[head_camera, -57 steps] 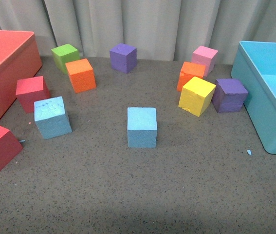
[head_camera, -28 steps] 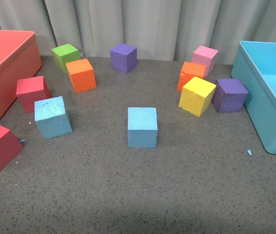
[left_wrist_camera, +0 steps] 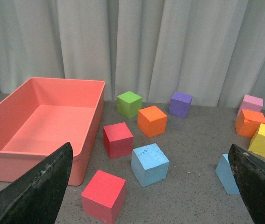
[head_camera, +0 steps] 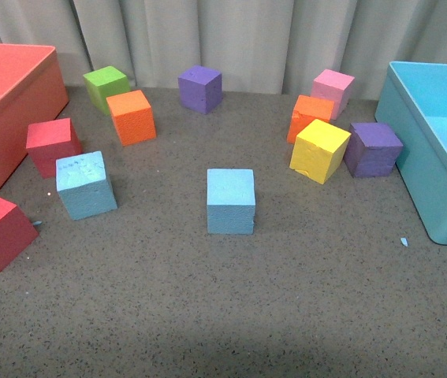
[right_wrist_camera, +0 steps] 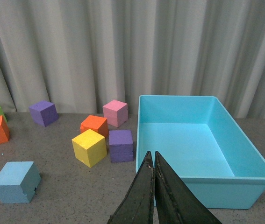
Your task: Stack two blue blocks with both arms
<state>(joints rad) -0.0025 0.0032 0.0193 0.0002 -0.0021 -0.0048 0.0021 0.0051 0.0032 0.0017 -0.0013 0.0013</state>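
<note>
left gripper (left_wrist_camera: 149,145) spread wide, empty | right gripper (right_wrist_camera: 152,157) pressed closed, apparently holding nothing | dimpled blue block (head_camera: 86,185) just beside red cube (head_camera: 52,146) | plain blue block (head_camera: 231,201) central, apart, unstacked

Red cube (head_camera: 52,146) near dimpled blue block (head_camera: 86,184)

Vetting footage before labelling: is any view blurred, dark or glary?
Front view: sharp, evenly lit, no glare, though the grey speckled tabletop dims nearest the camera. Left wrist view: sharp, the dimpled sky-blue foam cube casting little shadow. Right wrist view: sharp, no glare on the turquoise plastic bin.
</note>
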